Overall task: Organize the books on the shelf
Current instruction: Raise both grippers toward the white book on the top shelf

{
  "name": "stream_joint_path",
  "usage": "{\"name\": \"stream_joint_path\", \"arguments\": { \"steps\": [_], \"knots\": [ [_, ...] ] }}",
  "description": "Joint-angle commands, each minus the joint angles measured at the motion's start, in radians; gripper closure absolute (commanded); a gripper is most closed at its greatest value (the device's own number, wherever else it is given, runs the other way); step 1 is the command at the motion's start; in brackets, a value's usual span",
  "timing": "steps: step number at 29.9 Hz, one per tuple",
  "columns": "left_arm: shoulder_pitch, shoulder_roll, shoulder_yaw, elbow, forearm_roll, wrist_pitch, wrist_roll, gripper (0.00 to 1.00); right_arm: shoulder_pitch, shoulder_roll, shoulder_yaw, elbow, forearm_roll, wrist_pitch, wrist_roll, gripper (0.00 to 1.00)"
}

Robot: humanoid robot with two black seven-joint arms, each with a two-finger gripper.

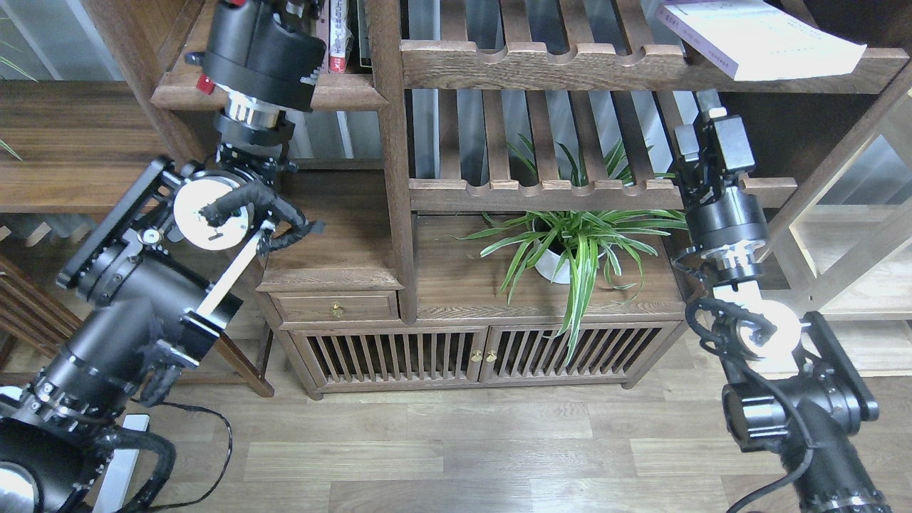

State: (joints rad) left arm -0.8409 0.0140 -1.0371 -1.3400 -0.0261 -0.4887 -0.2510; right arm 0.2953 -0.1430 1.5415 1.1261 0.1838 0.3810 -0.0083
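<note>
My left gripper point(288, 8) sits up at the shelf point(342, 89), fingers cut off by the frame, so I cannot tell their state. My right gripper point(700, 122) looks wide open and empty, below the pale book point(755, 35).
</note>
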Motion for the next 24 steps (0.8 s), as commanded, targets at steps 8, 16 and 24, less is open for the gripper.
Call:
{"name": "stream_joint_path", "arguments": {
  "steps": [8, 16, 24],
  "knots": [
    [0.072, -0.014, 0.121, -0.002, 0.005, 0.0, -0.001, 0.01, 0.045, -0.016, 0.011, -0.005, 0.0, -0.053, -0.001, 0.13],
    [0.124, -0.014, 0.229, -0.002, 0.009, 0.0, 0.002, 0.01, 0.044, -0.061, 0.046, -0.002, 0.002, -0.053, -0.001, 0.12],
    [0.149, -0.014, 0.299, -0.001, 0.018, 0.0, 0.004, 0.01, 0.045, -0.084, 0.068, 0.0, 0.002, -0.051, -0.001, 0.12]
  ]
}}
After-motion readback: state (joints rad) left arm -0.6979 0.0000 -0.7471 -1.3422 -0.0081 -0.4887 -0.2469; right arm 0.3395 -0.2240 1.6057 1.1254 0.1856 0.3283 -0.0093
